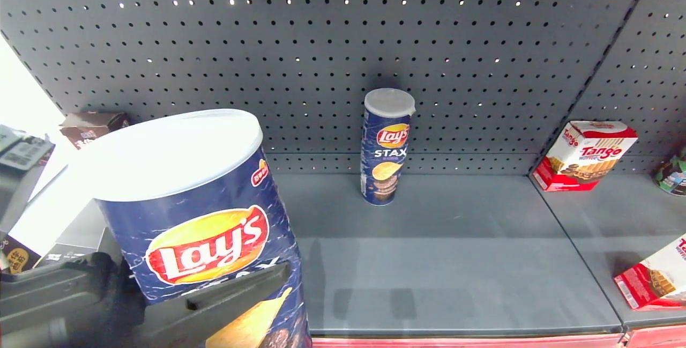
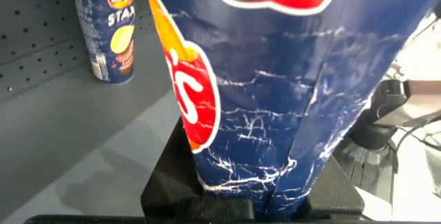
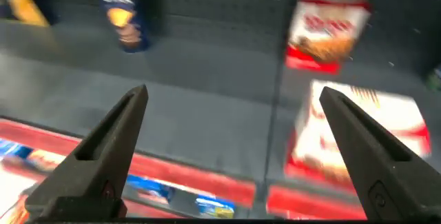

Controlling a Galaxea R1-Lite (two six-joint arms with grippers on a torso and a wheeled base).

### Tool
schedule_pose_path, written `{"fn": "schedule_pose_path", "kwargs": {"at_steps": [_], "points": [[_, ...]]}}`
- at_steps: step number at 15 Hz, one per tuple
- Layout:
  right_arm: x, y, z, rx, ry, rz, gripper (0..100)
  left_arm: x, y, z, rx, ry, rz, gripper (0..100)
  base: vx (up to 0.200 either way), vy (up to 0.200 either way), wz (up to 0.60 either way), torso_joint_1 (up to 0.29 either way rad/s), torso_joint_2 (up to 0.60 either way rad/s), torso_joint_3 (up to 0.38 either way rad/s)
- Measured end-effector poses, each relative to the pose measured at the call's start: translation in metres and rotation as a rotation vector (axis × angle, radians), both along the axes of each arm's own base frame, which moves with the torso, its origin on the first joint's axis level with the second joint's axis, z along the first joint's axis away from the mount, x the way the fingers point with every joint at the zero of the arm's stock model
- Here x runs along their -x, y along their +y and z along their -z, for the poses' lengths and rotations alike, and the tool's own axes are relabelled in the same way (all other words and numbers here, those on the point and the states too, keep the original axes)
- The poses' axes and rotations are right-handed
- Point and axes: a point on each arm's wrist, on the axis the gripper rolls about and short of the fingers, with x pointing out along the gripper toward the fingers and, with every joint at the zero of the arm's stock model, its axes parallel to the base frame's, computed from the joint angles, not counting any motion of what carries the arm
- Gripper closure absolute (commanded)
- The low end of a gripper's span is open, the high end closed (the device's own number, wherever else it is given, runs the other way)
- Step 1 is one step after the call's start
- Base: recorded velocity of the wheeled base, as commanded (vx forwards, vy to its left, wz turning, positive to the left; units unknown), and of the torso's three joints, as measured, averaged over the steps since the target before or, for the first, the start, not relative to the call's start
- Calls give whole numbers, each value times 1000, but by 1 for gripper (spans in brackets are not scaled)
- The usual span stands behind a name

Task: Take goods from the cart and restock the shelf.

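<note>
Glossy chips can (image 1: 203, 219); matt, smooth metal shelf (image 1: 455, 241).

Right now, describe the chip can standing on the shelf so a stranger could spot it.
Look at the grey shelf backed by pegboard. Near its middle, towards the back, one tall blue chip can stands upright alone. Boxes to its right are red and white; the matching can is held, not shelved.

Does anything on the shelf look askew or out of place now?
Yes. In the right bay, the rear wafer box sits tilted by the back panel, and a second wafer box lies askew near the front edge. The shelved chips can stands upright.
</note>
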Motion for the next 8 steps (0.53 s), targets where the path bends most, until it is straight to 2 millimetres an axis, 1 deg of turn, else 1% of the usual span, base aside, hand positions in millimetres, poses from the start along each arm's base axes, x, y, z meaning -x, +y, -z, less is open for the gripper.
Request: {"fn": "schedule_pose_path", "kwargs": {"at_steps": [2,3,6,8], "points": [[-27,8,-17,20,53,-116,0,-1,1,3,-8,9,-8,100,0,0,0,0,0,0],[-41,13,-21,27,72,-160,0,-1,2,4,-8,10,-11,100,0,0,0,0,0,0],[-84,31,-29,40,108,-234,0,-3,1,2,-6,8,-17,100,0,0,0,0,0,0],[-119,45,-33,38,84,-263,0,-3,1,1,-3,5,-19,100,0,0,0,0,0,0]]}}
